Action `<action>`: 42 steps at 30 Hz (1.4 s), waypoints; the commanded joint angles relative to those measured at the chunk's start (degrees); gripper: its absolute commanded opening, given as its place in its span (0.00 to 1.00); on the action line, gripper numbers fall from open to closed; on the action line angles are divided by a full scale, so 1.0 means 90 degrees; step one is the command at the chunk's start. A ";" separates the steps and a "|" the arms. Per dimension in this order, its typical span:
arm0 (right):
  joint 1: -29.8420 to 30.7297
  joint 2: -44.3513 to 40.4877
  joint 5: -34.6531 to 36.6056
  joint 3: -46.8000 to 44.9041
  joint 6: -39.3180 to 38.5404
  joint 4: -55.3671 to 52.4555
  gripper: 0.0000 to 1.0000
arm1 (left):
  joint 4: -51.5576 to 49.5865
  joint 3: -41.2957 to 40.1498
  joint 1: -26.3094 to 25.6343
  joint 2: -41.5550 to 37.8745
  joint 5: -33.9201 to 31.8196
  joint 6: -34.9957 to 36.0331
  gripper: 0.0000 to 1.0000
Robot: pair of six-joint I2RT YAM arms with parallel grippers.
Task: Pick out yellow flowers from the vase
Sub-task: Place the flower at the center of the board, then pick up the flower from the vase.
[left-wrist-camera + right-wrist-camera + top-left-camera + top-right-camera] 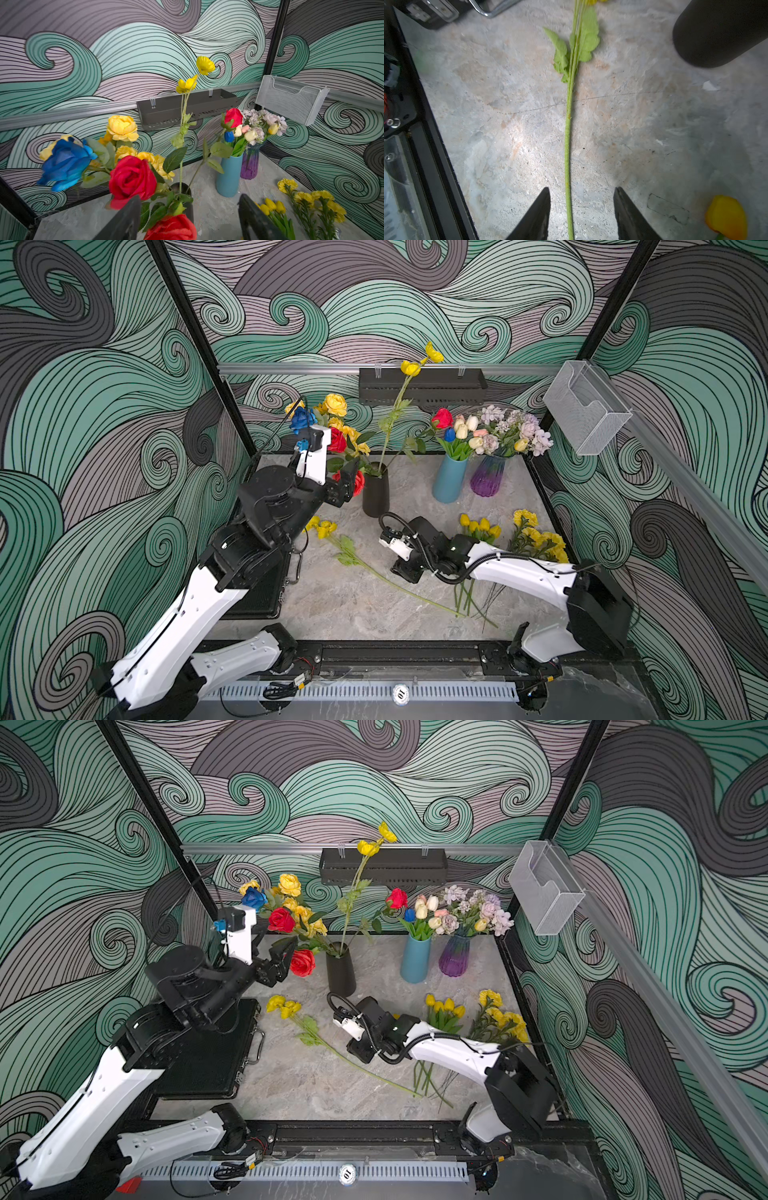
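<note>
Raise the open right end effector [582, 188] straight off the yellow spray stem [568, 145] it straddles on the table [654, 124], no snagging; open left end effector [189, 197] faces black vase [376, 493] holding more yellow roses [336, 404].

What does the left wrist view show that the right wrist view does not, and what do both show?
Only the left wrist view: the blue rose, a red rose, yellow roses, light blue vase and purple glass vase. Only the right wrist view: a long green flower stem lying between the jaws of the open right gripper. Both: the tall black vase and the grey marble table.
</note>
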 commanded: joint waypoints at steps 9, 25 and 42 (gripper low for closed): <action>-0.0654 -0.2506 0.1085 -0.0919 0.0098 0.0735 0.63 | -0.1999 0.2527 0.0011 0.2518 0.0616 -0.0808 0.68; -0.0864 -0.3627 0.1709 -0.1560 0.0531 0.1460 0.66 | -0.3602 0.5489 0.0798 0.5167 -0.0061 -0.1215 0.58; -0.0874 -0.3501 0.1633 -0.1692 0.0595 0.1622 0.67 | -0.3419 0.6247 0.1333 0.6520 0.1115 -0.1411 0.49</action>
